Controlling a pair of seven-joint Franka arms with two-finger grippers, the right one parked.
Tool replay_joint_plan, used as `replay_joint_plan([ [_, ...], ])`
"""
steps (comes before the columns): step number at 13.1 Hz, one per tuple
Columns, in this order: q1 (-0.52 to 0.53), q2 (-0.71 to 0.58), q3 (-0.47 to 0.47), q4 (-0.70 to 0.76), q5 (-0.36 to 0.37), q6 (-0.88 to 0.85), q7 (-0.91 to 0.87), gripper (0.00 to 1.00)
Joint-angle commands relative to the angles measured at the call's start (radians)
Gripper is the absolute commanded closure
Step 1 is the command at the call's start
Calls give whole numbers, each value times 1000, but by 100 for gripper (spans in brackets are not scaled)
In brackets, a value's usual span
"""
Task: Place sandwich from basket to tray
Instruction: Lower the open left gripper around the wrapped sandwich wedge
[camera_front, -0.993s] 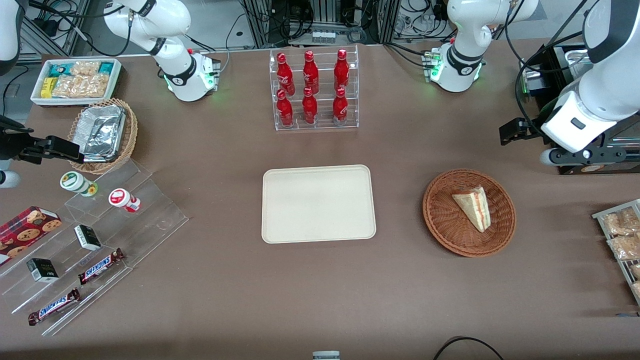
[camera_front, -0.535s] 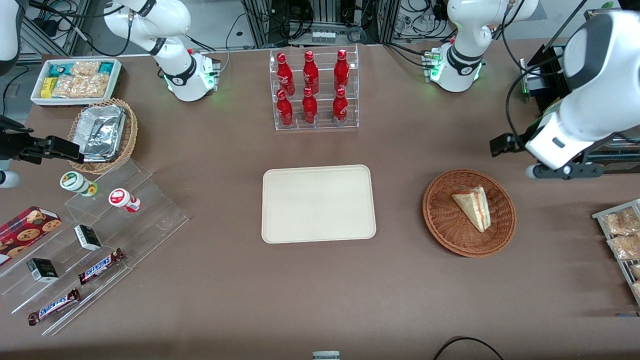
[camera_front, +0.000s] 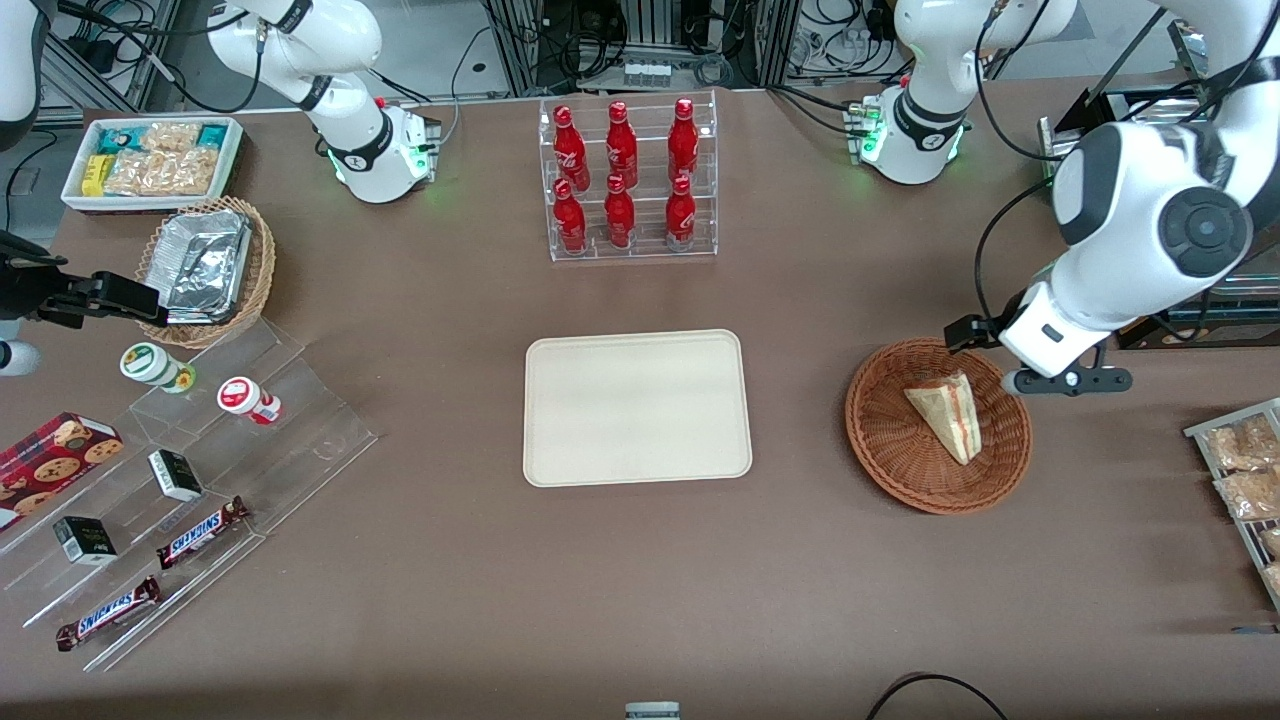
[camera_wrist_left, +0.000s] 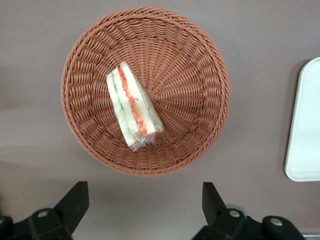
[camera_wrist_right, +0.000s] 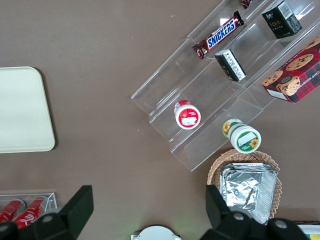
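1 sandwich (camera_front: 946, 416) lying in the round brown basket (camera_front: 890, 460), beside the cream tray (camera_front: 637, 407). High above the table, a bit farther away, the gripper (camera_wrist_left: 145, 202) hanging, fingers wide apart, holding nothing.

Counts: 1 sandwich (camera_front: 945, 413), 1 basket (camera_front: 880, 440), 1 tray (camera_front: 636, 408), 1 gripper (camera_wrist_left: 145, 200) above bench near basket, fingers apart. 6 red bottles (camera_front: 620, 175) in rack. 2 Snickers bars (camera_front: 200, 531). 2 small dark boxes (camera_front: 174, 474). 2 lidded cups (camera_front: 246, 398).
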Motion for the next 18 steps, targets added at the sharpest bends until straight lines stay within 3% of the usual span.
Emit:
replay_joint_plan([
  [1,-4,-21,7,-94,4,111,16,0],
  [3,-4,-21,9,-169,4,228,16,0],
  [9,-2,25,46,-191,4,302,-24,0],
  [16,-15,95,47,-199,4,446,-579,0],
  [18,-16,103,47,-202,6,446,-593,0],
])
